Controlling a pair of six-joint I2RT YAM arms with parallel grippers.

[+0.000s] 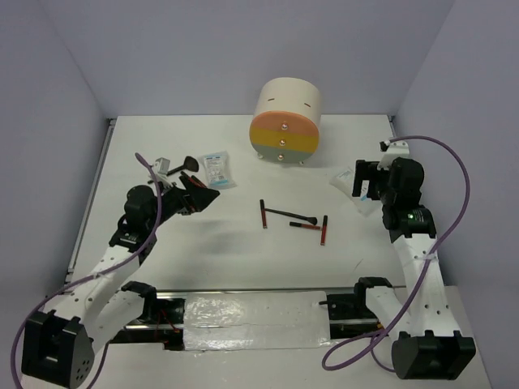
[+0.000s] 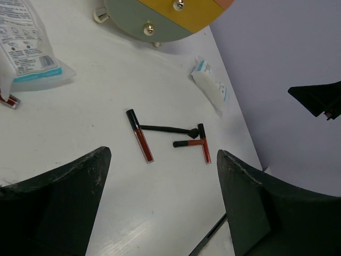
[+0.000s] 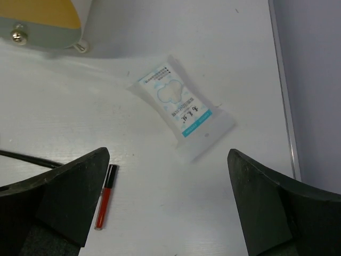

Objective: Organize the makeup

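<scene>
The left stick (image 1: 263, 214), brush (image 1: 289, 215), short stick (image 1: 304, 227) and right stick (image 1: 324, 230) are lying flat in a loose cluster at the middle of the counter (image 1: 243, 267), at 6 o'clock from the cylinder (image 1: 288, 121). The left packet (image 1: 216, 168) is sitting at 10 o'clock from that cluster. The right packet (image 3: 181, 109) is lying at 2 o'clock, directly under the right claw (image 1: 362, 190). Both that one and the left claw (image 1: 199, 194) are hanging released, jaws wide, grasping nothing.

You are risking a tangle here. The brush seems to be touching the left stick at one end and the short stick at the other, so closing on any one is likely dragging its neighbours along. The sticks are thin and round, so they are probably rolling away if a finger nudges them before both pads are meeting. The right packet is flat and slick and near the counter's 3 o'clock edge, so a sliding pinch could be pushing it off.

The left and right sticks are each running 12 to 6, with the black cap at 12. The short stick is running 9 to 3, dark end at 9. The brush is running roughly 10 to 4, thicker end at 4.
</scene>
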